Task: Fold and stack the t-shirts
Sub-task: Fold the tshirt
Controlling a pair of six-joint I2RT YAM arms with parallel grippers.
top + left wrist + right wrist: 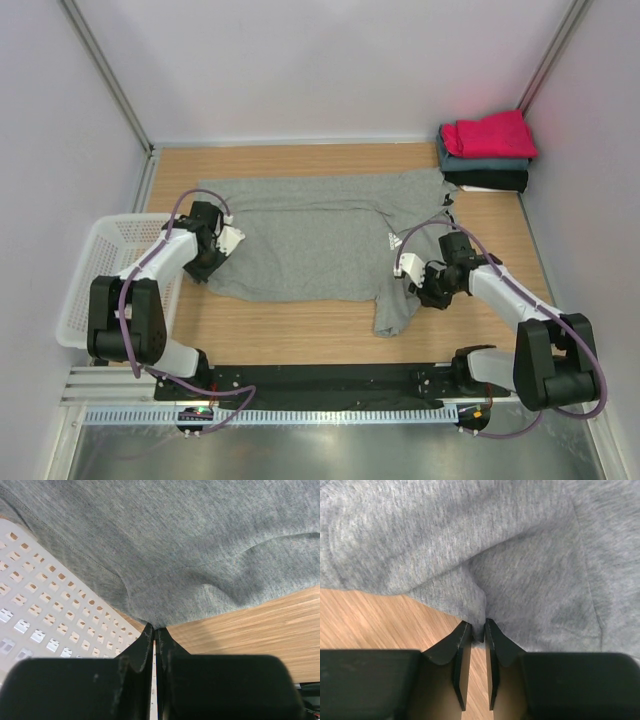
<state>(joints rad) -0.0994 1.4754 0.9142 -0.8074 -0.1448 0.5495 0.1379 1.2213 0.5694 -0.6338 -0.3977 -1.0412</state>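
Note:
The large heather-grey t-shirt (pixel 320 240) lies spread across the middle of the wooden table, with a small white print near its right side. My left gripper (pixel 228 238) is at the shirt's left edge; in the left wrist view the gripper (pixel 154 628) is shut on a pinch of the grey cloth (pixel 175 545). My right gripper (pixel 408 268) is at the shirt's right side, above a flap hanging toward the near edge. In the right wrist view that gripper (pixel 477 627) has its tips closed on a fold of grey fabric (pixel 520 555).
A folded stack stands at the back right corner: a magenta-red t-shirt (pixel 490 133) on a slate-blue one (pixel 480 160) on a black one (pixel 490 181). A white mesh basket (pixel 95 270) sits off the table's left edge, close under the left gripper (pixel 40 615).

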